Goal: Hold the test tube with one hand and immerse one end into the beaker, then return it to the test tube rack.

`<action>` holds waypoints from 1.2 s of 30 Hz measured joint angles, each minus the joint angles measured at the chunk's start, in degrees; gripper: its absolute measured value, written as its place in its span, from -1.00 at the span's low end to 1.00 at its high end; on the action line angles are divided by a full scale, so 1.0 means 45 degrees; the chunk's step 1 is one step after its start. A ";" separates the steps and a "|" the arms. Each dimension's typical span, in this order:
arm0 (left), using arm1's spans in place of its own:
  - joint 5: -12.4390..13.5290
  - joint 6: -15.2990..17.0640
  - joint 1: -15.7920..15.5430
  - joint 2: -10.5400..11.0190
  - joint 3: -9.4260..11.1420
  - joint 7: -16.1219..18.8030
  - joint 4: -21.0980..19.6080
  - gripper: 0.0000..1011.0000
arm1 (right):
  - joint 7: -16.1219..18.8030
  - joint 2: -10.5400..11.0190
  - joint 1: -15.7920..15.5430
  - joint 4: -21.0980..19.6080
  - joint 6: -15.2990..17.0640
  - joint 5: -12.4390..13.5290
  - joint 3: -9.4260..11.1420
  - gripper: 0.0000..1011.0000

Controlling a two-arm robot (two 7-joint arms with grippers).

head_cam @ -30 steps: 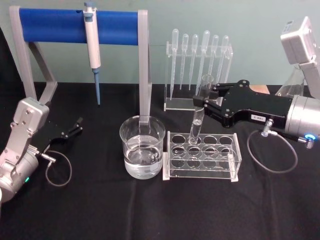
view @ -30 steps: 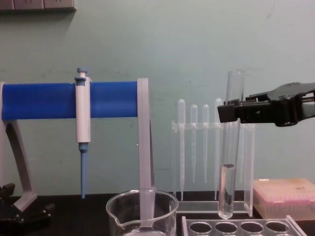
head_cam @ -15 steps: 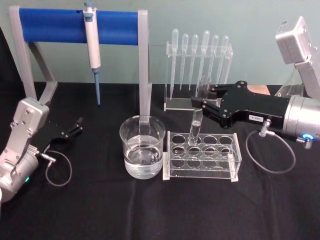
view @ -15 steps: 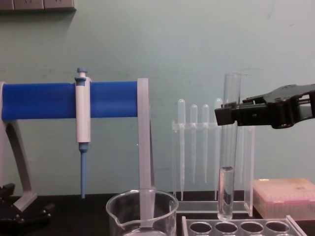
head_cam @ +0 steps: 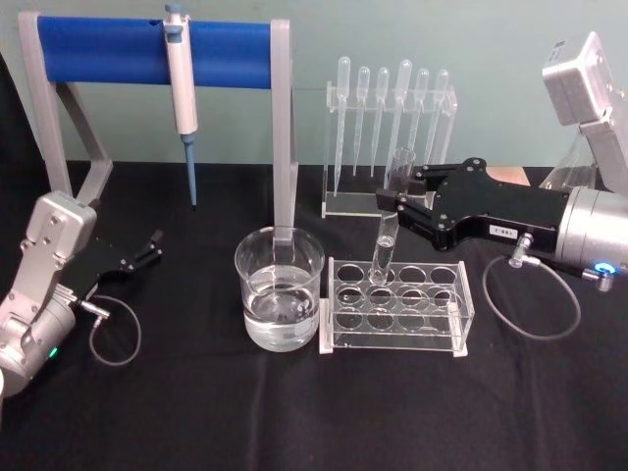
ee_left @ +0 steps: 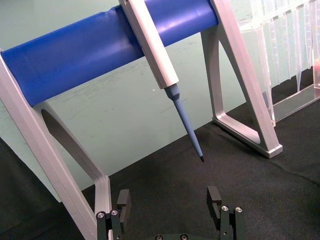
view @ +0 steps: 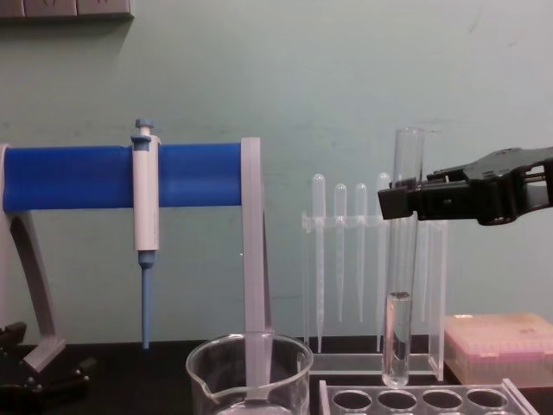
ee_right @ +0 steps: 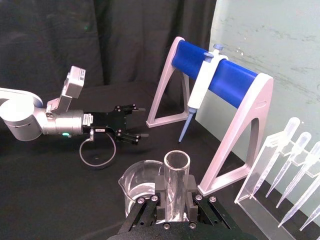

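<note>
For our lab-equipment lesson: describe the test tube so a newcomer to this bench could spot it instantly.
Start at the clear rack with round holes, beside the beaker on the black table. Over its back row the right gripper holds the test tube nearly upright. Unlike the thin bulb-topped pipettes behind, it is wider and open-topped.

On the table (head_cam: 196, 412) the beaker (head_cam: 245, 294) sits just left of the rack (head_cam: 461, 319), the test tube (head_cam: 385, 250) hangs over the rack's back holes in the right hand (head_cam: 397, 204), the droppers (head_cam: 388, 118) stand behind them, and the left hand (head_cam: 150, 247) lies far left.
</note>
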 joint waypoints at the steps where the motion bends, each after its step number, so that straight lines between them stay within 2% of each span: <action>1: 0.0000 0.0000 0.0000 0.0000 0.0001 0.0000 0.0000 0.98 | 0.0000 0.0000 -0.0001 0.0001 -0.0002 -0.0001 0.0001 -0.53; 36: 0.0000 0.0000 0.0000 0.0000 0.0001 0.0000 0.0000 0.98 | 0.0011 -0.0006 -0.0014 0.0010 -0.0021 -0.0007 0.0017 -0.53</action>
